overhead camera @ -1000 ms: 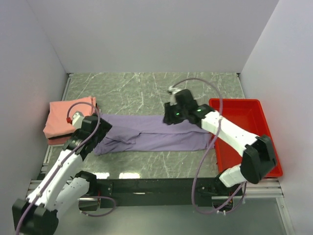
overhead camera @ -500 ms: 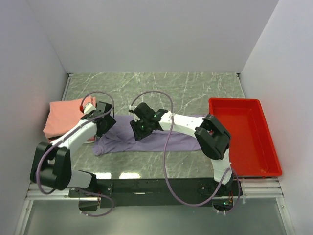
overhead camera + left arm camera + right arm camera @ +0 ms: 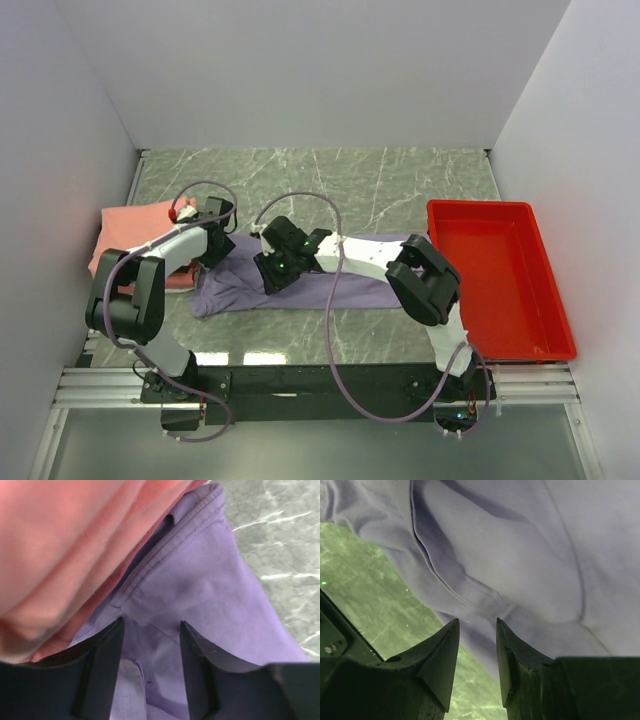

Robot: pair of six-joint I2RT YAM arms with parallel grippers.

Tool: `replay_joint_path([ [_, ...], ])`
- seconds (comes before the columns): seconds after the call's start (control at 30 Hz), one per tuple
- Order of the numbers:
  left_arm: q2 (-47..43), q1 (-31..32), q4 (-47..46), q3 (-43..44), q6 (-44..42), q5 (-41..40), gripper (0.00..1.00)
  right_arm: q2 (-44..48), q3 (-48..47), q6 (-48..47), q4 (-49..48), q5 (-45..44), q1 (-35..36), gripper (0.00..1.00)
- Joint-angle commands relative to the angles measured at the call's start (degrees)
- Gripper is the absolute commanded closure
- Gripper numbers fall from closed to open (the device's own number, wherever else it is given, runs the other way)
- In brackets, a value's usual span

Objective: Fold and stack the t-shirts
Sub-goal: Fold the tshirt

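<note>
A pale lavender t-shirt (image 3: 330, 290) lies lengthwise across the marble table. Its left end touches a stack of folded salmon-pink t-shirts (image 3: 125, 235). My left gripper (image 3: 218, 248) is down on that left end, right beside the pink stack (image 3: 60, 540). In the left wrist view its jaws (image 3: 151, 625) stand apart, with the lavender cloth (image 3: 210, 580) and its collar seam showing in the gap. My right gripper (image 3: 272, 275) sits on the shirt's left-middle part. Its jaws (image 3: 477, 622) keep a narrow gap at the near hem of the lavender shirt (image 3: 520, 545), and green table shows between them.
A red plastic tray (image 3: 478, 205) stands at the right side of the table. Grey walls close in the left, back and right. The right arm reaches across the shirt from right to left. Bare marble table (image 3: 320, 180) lies behind the shirt.
My left gripper came down on the shirt's left end by the pink stack and its jaws narrowed. My right gripper slid left along the shirt from its right-middle part.
</note>
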State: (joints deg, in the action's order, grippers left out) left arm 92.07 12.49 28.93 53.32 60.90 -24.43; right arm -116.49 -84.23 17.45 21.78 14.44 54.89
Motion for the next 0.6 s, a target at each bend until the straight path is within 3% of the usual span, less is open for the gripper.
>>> replay_joint_path([
  [0.0,0.9,-0.3,1.4,2.1,0.1,-0.9,0.47,-1.9,-2.6,-2.9,-2.6,0.4,1.4,0.57],
  [0.2,1.5,-0.3,2.4,2.0,0.6,-0.7,0.79,-4.4,-4.9,-4.1,-1.7,-3.2,2.3,0.57],
  [0.3,0.5,-0.3,2.4,1.1,0.9,-0.4,0.97,-4.7,-4.6,-3.7,-2.3,-4.8,2.6,0.66],
  [0.4,-1.4,-0.3,2.3,0.2,0.8,0.8,0.99,-4.6,-4.6,-3.4,-3.0,-5.7,2.8,0.81],
  [0.57,-5.8,-0.3,2.4,-1.7,1.6,0.1,0.99,-3.8,-4.3,-3.4,-3.7,-6.6,2.7,0.95],
])
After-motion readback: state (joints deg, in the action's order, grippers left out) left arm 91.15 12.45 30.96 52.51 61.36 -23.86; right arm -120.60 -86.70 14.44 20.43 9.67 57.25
